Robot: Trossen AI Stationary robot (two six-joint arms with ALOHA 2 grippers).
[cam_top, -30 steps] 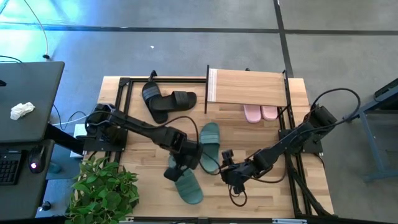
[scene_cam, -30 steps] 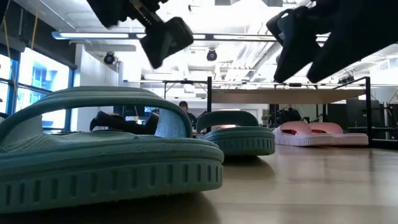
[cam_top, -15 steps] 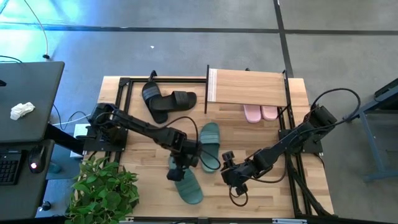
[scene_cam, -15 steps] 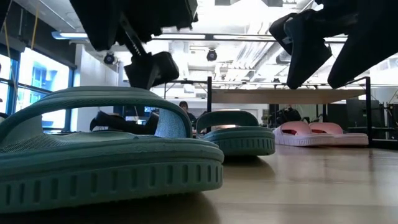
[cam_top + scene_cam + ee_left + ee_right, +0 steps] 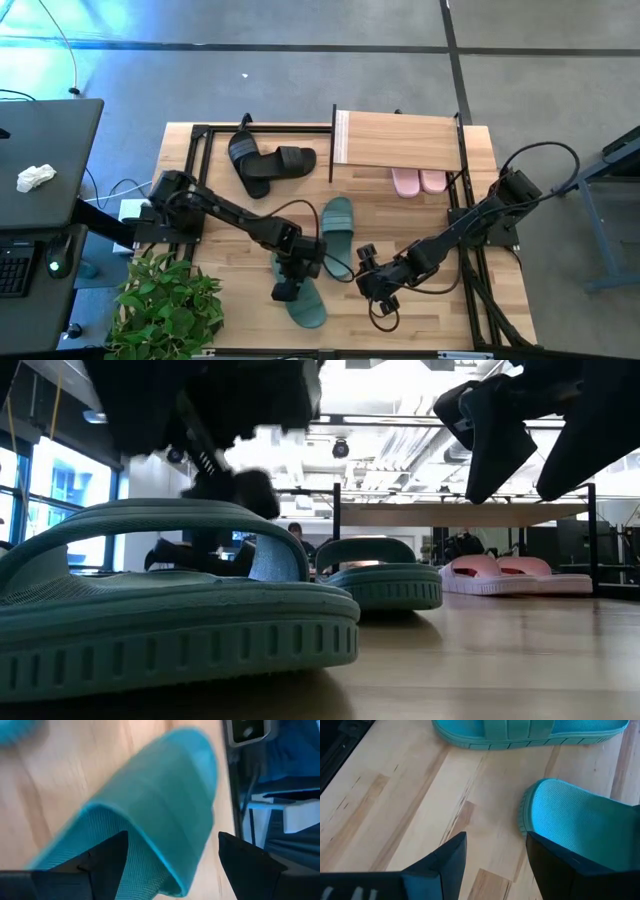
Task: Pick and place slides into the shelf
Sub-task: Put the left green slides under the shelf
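The left gripper (image 5: 287, 291) has come lower, and its open fingers now straddle the near teal slide (image 5: 303, 298). The right gripper (image 5: 366, 287) waits open beside it. The shelf (image 5: 400, 140) is well ahead. A shallow grip could slip off the soft strap.

Your left arm is reaching from the left side out toward the middle of the table, and its left gripper (image 5: 285, 291) is pointing down near the front edge with its two fingers spread apart. Your right arm is stretching in from the right side, bent low. Its right gripper (image 5: 365, 280) is hanging with its fingers apart too.
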